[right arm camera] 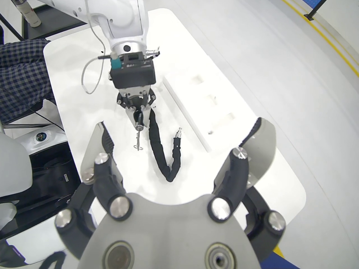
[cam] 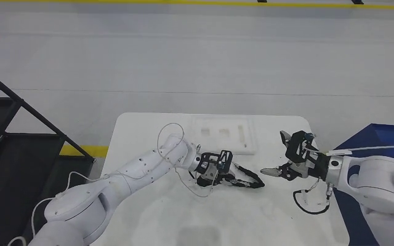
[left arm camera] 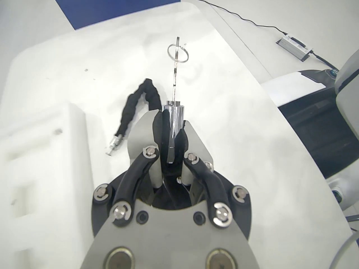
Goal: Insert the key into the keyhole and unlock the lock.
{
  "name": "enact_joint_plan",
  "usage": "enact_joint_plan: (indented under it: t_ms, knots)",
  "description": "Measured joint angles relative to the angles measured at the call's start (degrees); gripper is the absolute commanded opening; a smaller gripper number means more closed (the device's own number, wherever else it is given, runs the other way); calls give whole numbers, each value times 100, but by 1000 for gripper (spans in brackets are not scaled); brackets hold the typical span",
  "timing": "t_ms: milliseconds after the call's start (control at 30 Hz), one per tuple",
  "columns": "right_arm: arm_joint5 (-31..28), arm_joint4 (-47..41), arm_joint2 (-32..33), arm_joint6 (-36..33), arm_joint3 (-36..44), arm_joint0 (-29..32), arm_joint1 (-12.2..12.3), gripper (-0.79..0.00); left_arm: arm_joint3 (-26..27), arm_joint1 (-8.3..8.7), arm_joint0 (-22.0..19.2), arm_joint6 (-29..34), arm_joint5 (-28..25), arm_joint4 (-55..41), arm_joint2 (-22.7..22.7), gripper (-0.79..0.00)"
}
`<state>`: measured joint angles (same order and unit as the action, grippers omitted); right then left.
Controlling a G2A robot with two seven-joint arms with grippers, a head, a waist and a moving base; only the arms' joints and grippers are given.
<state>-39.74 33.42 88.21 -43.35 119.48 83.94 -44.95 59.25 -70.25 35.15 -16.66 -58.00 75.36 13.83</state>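
Observation:
My left gripper (left arm camera: 171, 121) is shut on the chrome lock cylinder (left arm camera: 174, 118), held just above the white table (left arm camera: 238, 141). A silver key (left arm camera: 175, 68) sticks out of the cylinder's end face, with its ring (left arm camera: 178, 53) at the far end. The lock's black sleeved cable (left arm camera: 134, 107) trails onto the table, and its metal end pin (left arm camera: 113, 144) lies loose. From the right wrist view the lock (right arm camera: 138, 125), key (right arm camera: 138, 141) and cable (right arm camera: 157, 146) lie ahead of my right gripper (right arm camera: 181, 124), which is wide open and holds nothing. In the top view the right gripper (cam: 275, 154) is a short way off the cable (cam: 249, 179).
A white foam tray (cam: 225, 134) with several recesses lies at the table's far edge, beside the cable. A black rack (cam: 18, 154) stands left of the table. A blue panel (cam: 369, 141) stands at the right.

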Motion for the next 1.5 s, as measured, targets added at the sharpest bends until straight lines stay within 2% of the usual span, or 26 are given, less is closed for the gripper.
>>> enact_joint_plan:
  t_ms: [33,67,100,367,467,567,767,1000,1100,1267,1500]
  knots:
    - [-7,-1,24,18,-10,23,2,0,-19,-32,-12,86,0,-84,-113,-653]
    - [-12,-1,42,35,-21,43,4,0,-51,-65,-31,180,0,-167,-223,-434]
    - [-21,3,59,55,-36,67,6,0,-107,-115,-52,321,0,-284,-355,0]
    - [-214,149,-61,231,-252,44,3,0,-386,-425,-59,1018,0,-942,-408,0]
    - [-429,270,-170,383,-426,-87,-6,0,-499,-438,-218,933,0,-1133,-408,0]
    - [-609,419,-302,569,-651,-265,-22,0,-590,-377,-399,730,0,-1230,-408,0]
    - [-1021,651,-664,880,-1196,-807,-69,0,-755,-40,-930,-132,0,-1099,-408,0]
    - [-1817,559,-1469,1197,-2274,-1953,-195,0,-888,531,-1570,-1428,0,-930,-402,0]
    - [-1831,335,-1887,1213,-2600,-2446,-229,0,-898,768,-1811,-1823,0,-966,-408,0]
    - [-1825,-274,-2386,882,-2934,-3171,-185,0,-730,1077,-2095,-1898,0,-1250,-409,0]
    - [-1826,-1595,-2831,-225,-3143,-4060,-17,0,-362,1418,-2559,-1412,0,-2139,-409,0]
